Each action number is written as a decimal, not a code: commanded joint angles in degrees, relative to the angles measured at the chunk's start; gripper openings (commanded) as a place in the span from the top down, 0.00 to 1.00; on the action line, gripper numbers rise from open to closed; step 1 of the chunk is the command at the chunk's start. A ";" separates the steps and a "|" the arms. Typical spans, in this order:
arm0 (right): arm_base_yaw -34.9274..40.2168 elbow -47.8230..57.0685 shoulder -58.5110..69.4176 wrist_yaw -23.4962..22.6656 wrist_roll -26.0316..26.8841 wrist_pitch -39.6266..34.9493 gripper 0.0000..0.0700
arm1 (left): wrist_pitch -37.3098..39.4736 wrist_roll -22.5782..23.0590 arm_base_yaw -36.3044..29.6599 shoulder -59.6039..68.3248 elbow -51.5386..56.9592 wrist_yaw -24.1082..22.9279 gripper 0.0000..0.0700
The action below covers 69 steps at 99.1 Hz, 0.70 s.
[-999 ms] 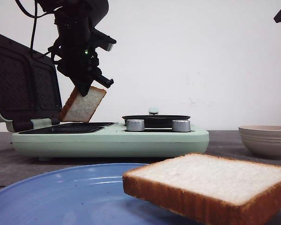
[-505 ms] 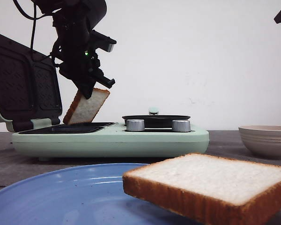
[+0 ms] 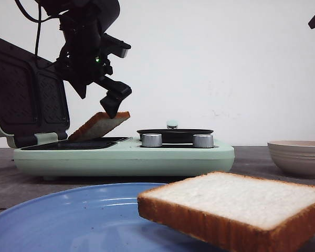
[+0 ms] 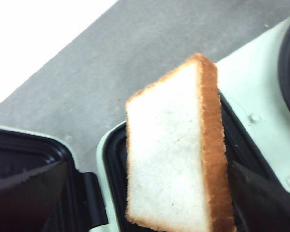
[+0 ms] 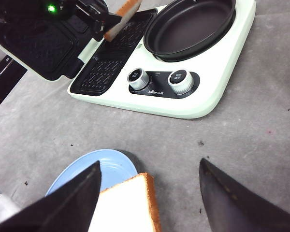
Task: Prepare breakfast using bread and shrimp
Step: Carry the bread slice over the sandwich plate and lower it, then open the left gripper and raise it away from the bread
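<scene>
Black fingers of the left gripper [image 3: 97, 102] are spread wide apart above the sandwich plate [image 3: 76, 144] of the pale green breakfast maker [image 3: 123, 157]. Nothing is clamped between them. One finger tip is seen just at the raised corner of the first bread slice [image 3: 100, 126]; whether it touches cannot be told. This slice is tilted, its lower edge down on the dark plate and its upper edge lifted toward the gripper. In the left wrist view the same slice [image 4: 176, 150] is shown lying across the plate's rim, the two fingers well out to either side.

The right gripper [image 5: 147, 191] is likewise held wide open, empty, above the second bread slice [image 5: 128, 205], which rests partly on the blue plate [image 5: 94, 169] and overhangs its edge.

Edges and room: the ribbed lid [image 3: 26, 94] is stood upright to the left of the sandwich plate, closing that side. The round black pan [image 3: 174, 135] occupies the other half of the appliance. Bare grey table [image 5: 261, 145] is left between the appliance and the blue plate.

Counts: two bread slices, two silver knobs [image 3: 172, 140], one pan, one blue plate, one beige bowl [image 3: 298, 156].
</scene>
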 commanded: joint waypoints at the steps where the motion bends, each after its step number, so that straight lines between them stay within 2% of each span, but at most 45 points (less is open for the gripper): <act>1: 0.28 1.01 0.13 0.00 -0.74 0.37 0.44 | 0.92 -0.11 -0.74 1.40 1.68 -0.94 0.00; 42: 0.28 1.01 0.13 0.00 -0.74 0.37 0.44 | 0.33 -4.61 -3.39 1.38 6.84 -1.46 0.01; 48: 0.28 1.01 0.13 0.00 -0.72 0.37 0.44 | -0.68 -5.42 -3.74 1.33 8.52 -1.46 0.20; 63: 0.28 1.01 0.13 0.00 -0.72 0.39 0.44 | -5.33 -8.92 -4.52 1.18 13.68 -1.46 0.89; 66: 0.28 1.01 0.13 0.00 -0.72 0.39 0.44 | -6.32 -9.81 -4.61 1.16 14.67 -1.44 0.99; 69: 0.28 1.01 0.13 0.00 -0.72 0.42 0.44 | -7.43 -11.02 -4.63 0.96 15.58 -1.42 1.00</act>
